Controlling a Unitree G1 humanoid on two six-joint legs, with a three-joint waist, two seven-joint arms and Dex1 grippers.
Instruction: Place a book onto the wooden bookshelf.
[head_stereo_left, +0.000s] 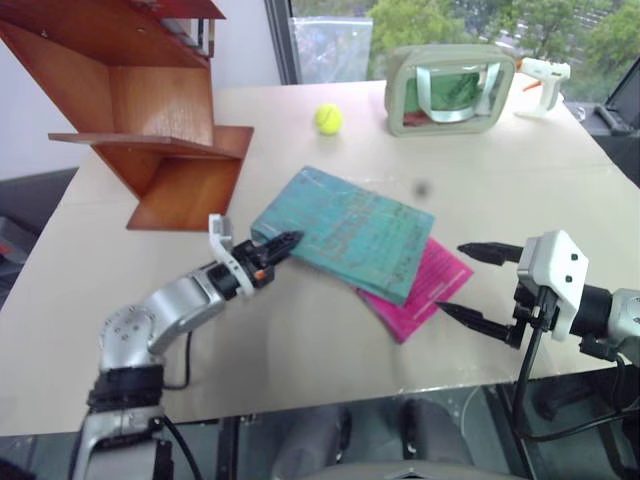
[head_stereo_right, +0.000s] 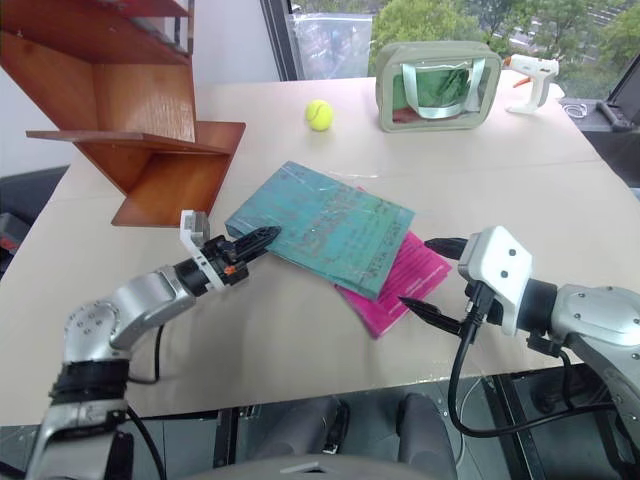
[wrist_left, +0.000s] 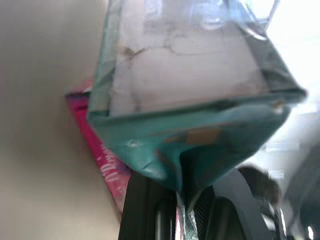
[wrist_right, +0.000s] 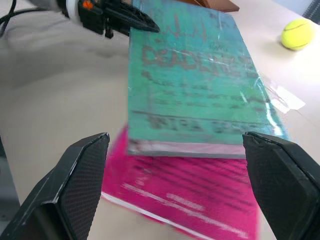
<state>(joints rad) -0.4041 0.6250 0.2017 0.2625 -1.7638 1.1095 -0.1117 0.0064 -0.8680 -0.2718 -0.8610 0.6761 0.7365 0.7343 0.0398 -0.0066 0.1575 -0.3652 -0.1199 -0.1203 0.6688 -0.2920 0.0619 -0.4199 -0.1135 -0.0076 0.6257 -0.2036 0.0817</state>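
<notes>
So the left gripper (head_stereo_left: 285, 243) is pinched on the teal book's (head_stereo_left: 350, 232) near-left corner; that book hides most of the pink book (head_stereo_left: 425, 285). Right gripper (head_stereo_left: 478, 283) gapes wide.

Teal book (wrist_right: 195, 85) cover: large dark lettering "DEADLINE"

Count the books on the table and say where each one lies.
2. The teal-blue book lies mid-table, its corner pinched by the left gripper. The pink book lies partly under it, toward the robot's right. Nothing suggests more hidden.
</notes>
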